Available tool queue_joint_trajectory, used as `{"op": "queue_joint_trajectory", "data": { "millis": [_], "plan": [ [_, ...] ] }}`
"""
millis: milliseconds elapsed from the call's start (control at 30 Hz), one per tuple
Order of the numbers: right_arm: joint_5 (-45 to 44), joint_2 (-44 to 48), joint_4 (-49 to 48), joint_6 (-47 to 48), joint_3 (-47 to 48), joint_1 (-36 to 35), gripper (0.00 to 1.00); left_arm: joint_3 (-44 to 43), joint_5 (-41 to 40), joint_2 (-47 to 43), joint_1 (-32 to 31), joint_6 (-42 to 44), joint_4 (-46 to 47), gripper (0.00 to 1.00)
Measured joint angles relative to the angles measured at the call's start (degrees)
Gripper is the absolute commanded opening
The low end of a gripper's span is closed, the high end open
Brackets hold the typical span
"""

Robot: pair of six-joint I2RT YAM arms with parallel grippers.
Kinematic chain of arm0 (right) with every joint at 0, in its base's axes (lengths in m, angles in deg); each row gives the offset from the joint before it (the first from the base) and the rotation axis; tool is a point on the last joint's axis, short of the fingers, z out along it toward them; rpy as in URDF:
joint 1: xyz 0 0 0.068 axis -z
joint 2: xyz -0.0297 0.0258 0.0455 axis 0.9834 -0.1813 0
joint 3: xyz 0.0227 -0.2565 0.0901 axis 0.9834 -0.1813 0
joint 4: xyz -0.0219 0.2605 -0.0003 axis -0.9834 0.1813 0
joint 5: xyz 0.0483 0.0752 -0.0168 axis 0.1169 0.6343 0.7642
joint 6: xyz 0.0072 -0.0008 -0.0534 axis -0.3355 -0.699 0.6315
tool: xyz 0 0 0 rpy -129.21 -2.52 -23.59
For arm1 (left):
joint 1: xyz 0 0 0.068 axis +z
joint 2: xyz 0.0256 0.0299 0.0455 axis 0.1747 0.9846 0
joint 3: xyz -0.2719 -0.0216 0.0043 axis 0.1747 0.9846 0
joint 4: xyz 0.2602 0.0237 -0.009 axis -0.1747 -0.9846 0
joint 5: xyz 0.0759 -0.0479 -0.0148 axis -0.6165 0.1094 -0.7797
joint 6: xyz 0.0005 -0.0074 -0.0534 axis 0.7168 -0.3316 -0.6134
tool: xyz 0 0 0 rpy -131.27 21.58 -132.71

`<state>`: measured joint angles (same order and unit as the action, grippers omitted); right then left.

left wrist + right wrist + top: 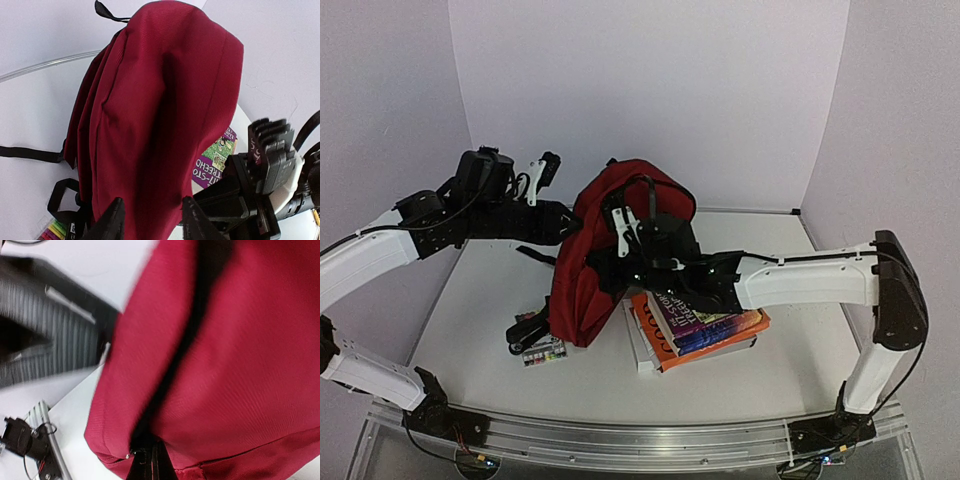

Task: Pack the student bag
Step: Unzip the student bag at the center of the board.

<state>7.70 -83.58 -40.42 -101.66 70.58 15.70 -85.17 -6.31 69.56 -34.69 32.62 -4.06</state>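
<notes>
The student bag point(590, 270), dark red with black straps, is held up off the table in the middle. My left gripper point(563, 222) is at its upper left side. In the left wrist view both black fingers point(114, 220) are apart at a thick fold of the red fabric point(155, 110), so my left gripper point(152, 201) is partly open at the bag. My right gripper point(623, 235) is at the bag's middle. In the right wrist view my right gripper point(151, 462) is closed on a black strap at the seam of the bag point(240, 365).
A stack of books point(700, 325), purple and orange covers, lies on the table under the right arm; it also shows in the left wrist view point(216, 160). A pack of coloured markers point(542, 352) and loose black straps point(525, 328) lie at the bag's lower left. White walls enclose the table.
</notes>
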Motion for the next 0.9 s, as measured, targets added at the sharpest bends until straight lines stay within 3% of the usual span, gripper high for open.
{"op": "queue_joint_trajectory", "data": {
  "millis": [233,367,733,900],
  "plan": [
    [-6.1,0.02,0.67,1.05,2.38,0.02,0.0,2.86,3.47,-1.23,0.09,3.26,-0.56,0.68],
    [-7.53,0.02,0.84,1.67,3.3,0.02,0.0,3.75,3.4,-1.3,0.09,4.71,-2.26,0.69],
    [-10.43,0.06,0.87,2.21,3.66,0.02,0.0,3.75,0.46,2.62,0.16,7.1,-3.22,0.04],
    [-15.71,0.89,1.84,3.11,4.17,-0.09,0.0,3.75,-2.86,2.98,0.09,6.79,-3.55,0.0]
  ]
}}
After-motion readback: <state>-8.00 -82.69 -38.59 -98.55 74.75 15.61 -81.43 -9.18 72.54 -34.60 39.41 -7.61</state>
